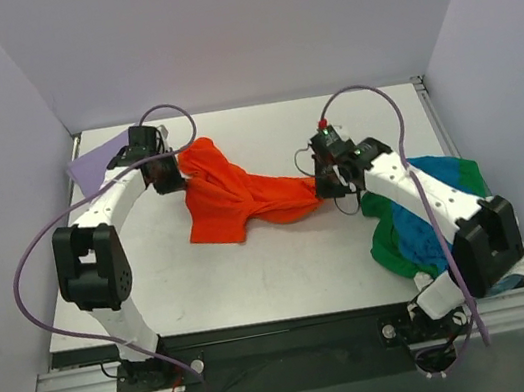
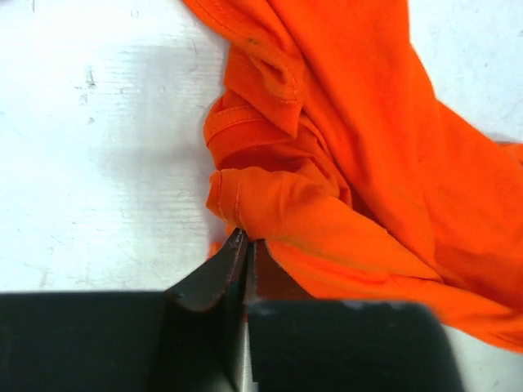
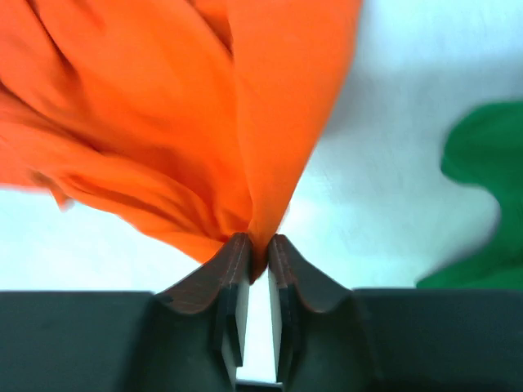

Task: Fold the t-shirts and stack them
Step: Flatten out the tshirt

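Orange-red t-shirt (image 1: 232,196) lies bunched and stretched across the middle of the table (image 1: 286,273), not folded, pulled into a rope-like twist toward the table's right half. Left gripper (image 1: 181,180) is at the shirt's end nearer the table's left side, clenched on a rolled hem or sleeve edge; in the left wrist view the jaws are pressed together with orange cloth pinched at the tips. Right gripper (image 1: 324,185) is at the shirt's opposite end, nearer the table's right side, also clamped on it; the right wrist view shows a thin fold of orange cloth caught between the nearly closed fingers (image 3: 237,269), and the cloth fans out from there. Lavender t-shirt (image 1: 93,168) lies flat at the table's far-left corner, behind the left arm, apart from the orange one. Green t-shirt (image 1: 387,245) and blue t-shirt (image 1: 415,230) are heaped together at the table's right edge, blue on top of green, partly under the right arm.
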Available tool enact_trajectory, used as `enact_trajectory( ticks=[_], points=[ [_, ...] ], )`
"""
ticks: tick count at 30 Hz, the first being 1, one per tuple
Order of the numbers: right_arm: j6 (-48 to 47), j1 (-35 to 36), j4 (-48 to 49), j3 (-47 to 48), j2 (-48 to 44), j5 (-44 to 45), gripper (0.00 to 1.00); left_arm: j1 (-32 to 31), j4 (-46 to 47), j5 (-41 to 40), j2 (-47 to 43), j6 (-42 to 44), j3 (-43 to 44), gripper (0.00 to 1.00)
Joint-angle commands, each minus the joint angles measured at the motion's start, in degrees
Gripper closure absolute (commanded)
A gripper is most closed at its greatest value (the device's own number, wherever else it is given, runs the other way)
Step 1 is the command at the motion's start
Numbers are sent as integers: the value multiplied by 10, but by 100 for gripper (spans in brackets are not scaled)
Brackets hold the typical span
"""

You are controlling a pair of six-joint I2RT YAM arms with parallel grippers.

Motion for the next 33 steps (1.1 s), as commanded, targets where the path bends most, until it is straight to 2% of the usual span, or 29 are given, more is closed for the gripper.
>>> enact_trajectory(
  ticks=[1, 2, 3, 5, 6, 8, 16, 20, 29, 33],
  points=[
    [46, 16, -50, -103, -54, 27, 82, 6, -20, -9, 28, 17, 22, 91],
    [56, 18, -50, -127, -61, 27, 75, 6, -24, -12, 29, 18, 18, 63],
    [64, 17, -51, -146, -71, 28, 65, 5, -24, -14, 27, 19, 4, 51],
    [78, 21, -47, -188, -79, 29, 59, 6, -16, -23, 6, 18, -16, 36],
    [79, 22, -46, -195, -81, 31, 55, 6, -11, -27, -5, 19, -38, 34],
    [78, 25, -43, -196, -83, 33, 53, 6, -2, -36, -38, 19, -65, 33],
    [83, 35, -31, -160, -62, 28, 52, 6, 9, -61, -131, 1, -187, 41],
    [85, 39, -29, -161, -64, 27, 52, 6, 40, -45, -168, 0, -241, 40],
    [91, 38, -25, -175, -79, 28, 52, 6, 57, -29, -118, 1, -245, 42],
    [96, 37, -25, -184, -87, 28, 51, 5, 68, -26, -107, 4, -243, 48]
  ],
)
